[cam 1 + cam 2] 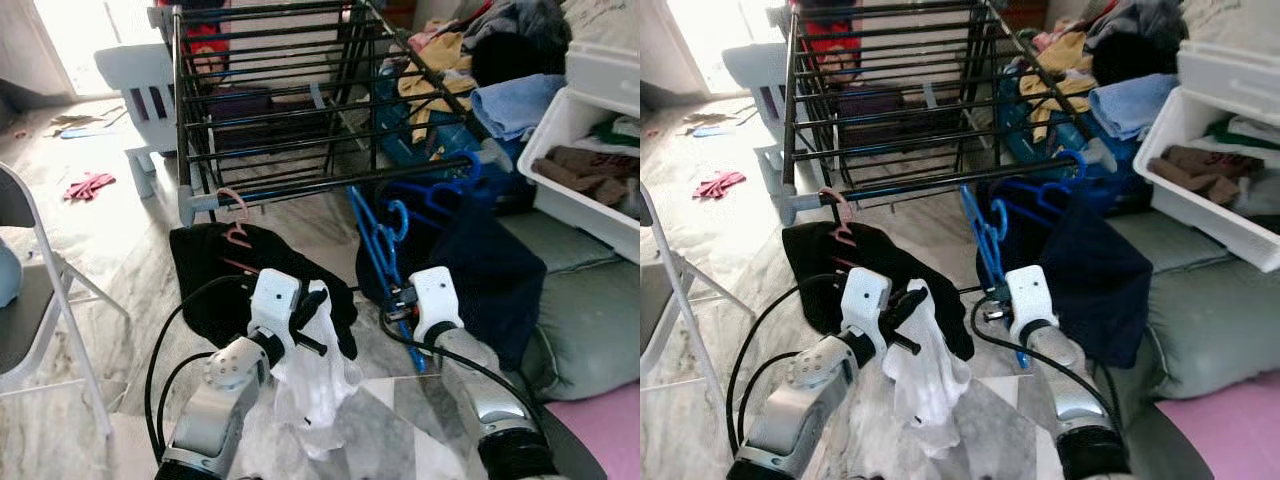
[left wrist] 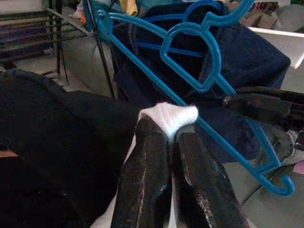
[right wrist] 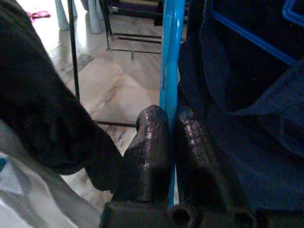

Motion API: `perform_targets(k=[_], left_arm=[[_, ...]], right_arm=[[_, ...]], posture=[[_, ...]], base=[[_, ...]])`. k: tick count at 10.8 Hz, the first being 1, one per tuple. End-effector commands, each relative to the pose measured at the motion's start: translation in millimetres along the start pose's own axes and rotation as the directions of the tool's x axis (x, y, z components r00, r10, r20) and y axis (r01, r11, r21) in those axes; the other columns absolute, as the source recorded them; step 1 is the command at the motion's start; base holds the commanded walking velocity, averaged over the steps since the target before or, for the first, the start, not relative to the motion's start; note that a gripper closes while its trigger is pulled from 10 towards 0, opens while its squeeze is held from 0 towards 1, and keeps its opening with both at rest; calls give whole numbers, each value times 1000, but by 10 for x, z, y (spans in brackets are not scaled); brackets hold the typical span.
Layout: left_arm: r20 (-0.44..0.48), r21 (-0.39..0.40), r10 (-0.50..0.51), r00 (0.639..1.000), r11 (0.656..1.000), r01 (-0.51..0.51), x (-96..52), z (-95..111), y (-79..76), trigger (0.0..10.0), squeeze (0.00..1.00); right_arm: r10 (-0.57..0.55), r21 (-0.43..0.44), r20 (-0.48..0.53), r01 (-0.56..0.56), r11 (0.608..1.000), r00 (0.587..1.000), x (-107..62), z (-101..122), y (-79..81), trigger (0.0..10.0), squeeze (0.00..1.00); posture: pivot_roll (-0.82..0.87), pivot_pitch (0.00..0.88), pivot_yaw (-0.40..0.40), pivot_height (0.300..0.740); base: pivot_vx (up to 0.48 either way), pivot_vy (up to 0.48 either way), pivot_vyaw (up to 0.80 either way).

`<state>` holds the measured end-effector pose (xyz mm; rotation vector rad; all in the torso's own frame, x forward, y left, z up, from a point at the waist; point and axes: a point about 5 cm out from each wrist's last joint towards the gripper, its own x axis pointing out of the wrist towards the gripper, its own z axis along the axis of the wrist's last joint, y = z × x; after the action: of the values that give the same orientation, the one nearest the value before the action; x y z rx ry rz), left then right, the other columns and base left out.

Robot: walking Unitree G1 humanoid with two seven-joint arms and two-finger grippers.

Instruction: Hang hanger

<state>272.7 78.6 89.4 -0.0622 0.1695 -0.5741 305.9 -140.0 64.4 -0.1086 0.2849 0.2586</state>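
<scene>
right hand (image 3: pixel 168 128) pinches the blue hanger (image 1: pixel 375 235) by its thin arm, at 6 o'clock below the drying rack (image 1: pixel 300 100). left hand (image 2: pixel 168 142) is pressed together on a white cloth (image 1: pixel 315 385). judged light, stiff, slick plastic; grip near the hook.

I can read no text, label, brand or number anywhere here: none on the rack (image 1: pixel 290 100), the white bin (image 1: pixel 585 150) beside it, or the clothes.
</scene>
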Motion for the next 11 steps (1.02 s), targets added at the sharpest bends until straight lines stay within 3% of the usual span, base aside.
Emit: perform_targets(k=[1, 3, 8, 11], left_arm=[[19, 6, 0, 1000, 1000, 0, 1, 35, -12, 10000, 0], [18, 5, -1, 1000, 1000, 1, 5, 30, -23, 10000, 0], [15, 1, 3, 1000, 1000, -3, 5, 15, -16, 10000, 0], [14, 1, 4, 1000, 1000, -4, 6, 14, -16, 10000, 0]], right_arm=[[3, -8, 7, -3, 1000, 1000, -11, 23, 16, 10000, 0], [11, -7, 2, -11, 1000, 1000, -24, 11, 53, 10000, 0], [18, 11, -39, -17, 1000, 999, -52, -59, 30, 10000, 0], [-1, -2, -86, 1, 1000, 996, -58, -129, -1, 10000, 0]], posture=[[-133, 0, 21, 740], [-135, 0, 19, 740], [-139, 0, 15, 740], [-137, 0, 13, 740]], base=[[0, 0, 0], [157, 0, 0], [-154, 0, 0], [-423, 0, 0]])
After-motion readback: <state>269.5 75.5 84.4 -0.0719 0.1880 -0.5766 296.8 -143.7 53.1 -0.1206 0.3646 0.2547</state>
